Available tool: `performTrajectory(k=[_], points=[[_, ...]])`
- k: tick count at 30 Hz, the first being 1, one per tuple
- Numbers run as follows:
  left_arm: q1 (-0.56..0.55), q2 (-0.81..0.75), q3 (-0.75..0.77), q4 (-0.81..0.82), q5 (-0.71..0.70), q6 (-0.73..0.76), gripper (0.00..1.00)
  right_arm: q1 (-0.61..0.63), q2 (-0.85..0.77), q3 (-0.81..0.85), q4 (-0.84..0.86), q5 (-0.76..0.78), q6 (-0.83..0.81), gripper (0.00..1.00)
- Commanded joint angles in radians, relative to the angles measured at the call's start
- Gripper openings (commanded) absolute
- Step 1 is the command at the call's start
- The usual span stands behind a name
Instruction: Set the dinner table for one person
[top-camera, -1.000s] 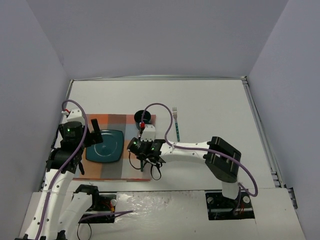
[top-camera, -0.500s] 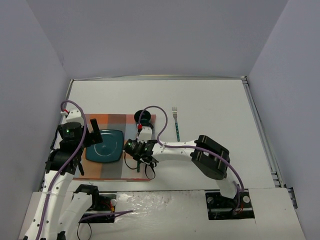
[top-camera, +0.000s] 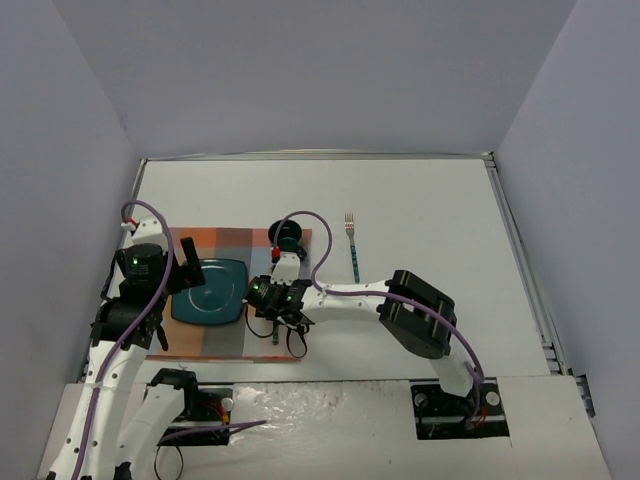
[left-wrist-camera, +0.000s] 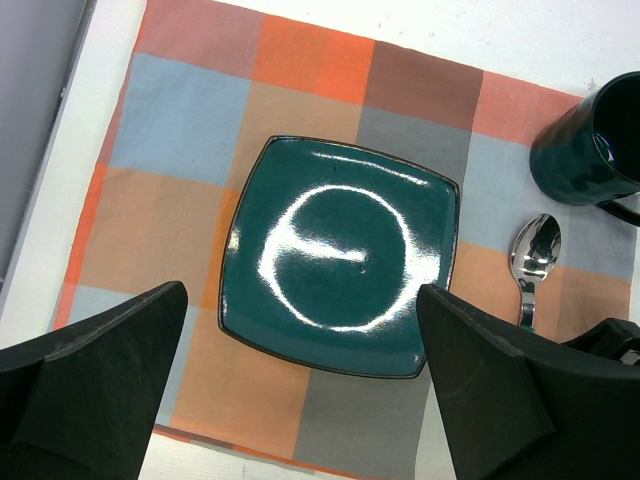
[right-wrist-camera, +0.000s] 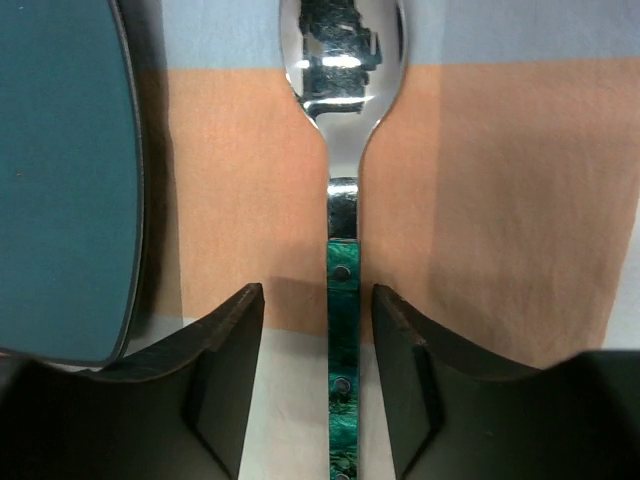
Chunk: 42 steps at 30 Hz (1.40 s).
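White table (top-camera: 430, 220) fills mid-frame, with a checked placemat (left-wrist-camera: 190, 130) at centre left. Teal plate (left-wrist-camera: 340, 255) on it, spoon (right-wrist-camera: 343, 200) just right (green handle). Both released: left end effector (left-wrist-camera: 300, 295) above plate, right end effector (right-wrist-camera: 318, 300) straddling spoon handle.

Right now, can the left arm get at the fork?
Probably not cleanly. The fork lies on the dinner table past the placemat, and the right gripper, straddling the spoon, sits between it and the left gripper.
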Motion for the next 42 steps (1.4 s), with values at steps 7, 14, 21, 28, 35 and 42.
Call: performTrajectory(k=[7, 14, 21, 28, 35, 42], points=[[-0.010, 0.009, 0.035, 0.038, 0.041, -0.022, 0.97, 0.012, -0.215, -0.029, -0.001, 0.114, -0.078, 0.77], [-0.054, 0.087, 0.163, 0.025, 0.135, -0.120, 0.97, -0.026, -0.500, -0.157, -0.028, 0.259, -0.201, 1.00], [-0.337, 0.297, 0.328, 0.097, 0.036, -0.263, 0.97, -0.259, -0.789, -0.357, -0.070, 0.255, -0.322, 1.00], [-0.590, 0.614, 0.521, 0.194, -0.155, -0.337, 0.97, -0.437, -0.989, -0.457, -0.109, 0.311, -0.415, 1.00], [-0.755, 0.904, 0.733, 0.244, -0.277, -0.384, 0.97, -0.505, -1.161, -0.532, -0.151, 0.345, -0.394, 1.00], [-0.799, 1.187, 0.890, 0.233, -0.297, -0.416, 0.97, -0.508, -1.272, -0.601, -0.178, 0.343, -0.361, 1.00]])
